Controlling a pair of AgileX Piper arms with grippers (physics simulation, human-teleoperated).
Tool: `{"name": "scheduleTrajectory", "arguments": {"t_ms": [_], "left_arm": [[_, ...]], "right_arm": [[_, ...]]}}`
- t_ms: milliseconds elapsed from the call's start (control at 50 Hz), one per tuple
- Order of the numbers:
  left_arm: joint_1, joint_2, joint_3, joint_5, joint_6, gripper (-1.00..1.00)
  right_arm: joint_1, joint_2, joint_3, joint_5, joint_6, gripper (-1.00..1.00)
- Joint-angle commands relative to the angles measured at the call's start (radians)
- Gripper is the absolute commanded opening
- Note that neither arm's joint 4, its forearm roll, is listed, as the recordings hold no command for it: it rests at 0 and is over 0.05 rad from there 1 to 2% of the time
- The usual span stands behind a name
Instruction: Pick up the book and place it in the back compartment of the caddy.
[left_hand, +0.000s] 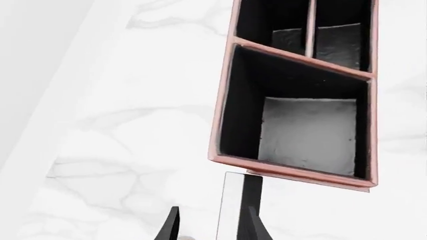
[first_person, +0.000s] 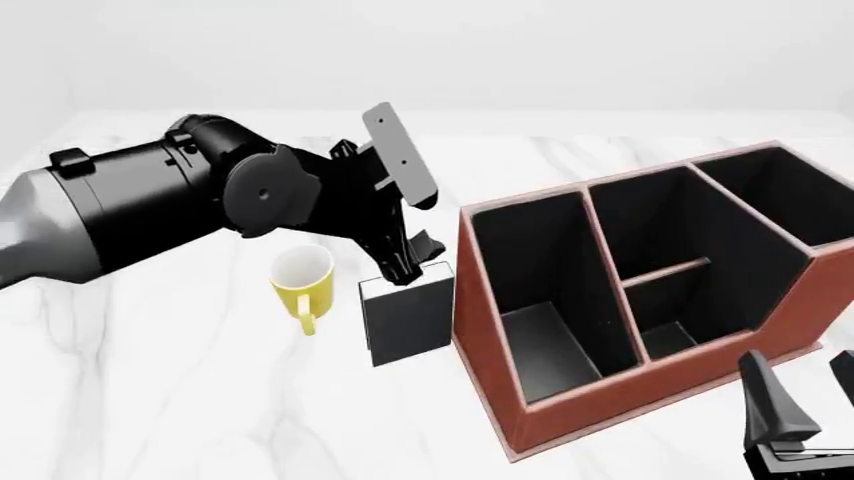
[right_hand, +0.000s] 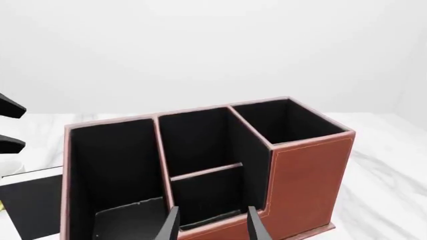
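Note:
The black book (first_person: 407, 318) stands upright on the marble table between the yellow mug (first_person: 304, 280) and the caddy (first_person: 574, 400). My left gripper (first_person: 411, 262) points down just above the book's top, jaws apart. In the left wrist view the book's white page edge (left_hand: 230, 205) lies between the fingers, close to one finger (left_hand: 255, 222) and apart from the other. The back compartment (first_person: 657, 222) is the middle cell behind the low crossbar; it also shows in the right wrist view (right_hand: 200, 140). My right gripper (first_person: 801, 385) is open and empty, low in front of the caddy.
The mug stands just left of the book. The caddy's long left cell (first_person: 534, 300) is right beside the book, its wall nearly touching it. A shorter cell (first_person: 781, 205) lies at the caddy's far right. The left arm (first_person: 147, 210) hangs over the table's left part.

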Motion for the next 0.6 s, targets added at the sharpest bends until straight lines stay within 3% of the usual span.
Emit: {"name": "scheduleTrajectory", "arguments": {"t_ms": [20,600], "left_arm": [[-0.012,0.021,0.046,-0.05,-0.015,1.0],[0.003,0.083,0.102,-0.131,-0.016,1.0]], "right_arm": [[0.002,-0.007,0.0,0.006,-0.001,1.0],[0.006,-0.011,-0.001,0.01,0.0,1.0]]}}
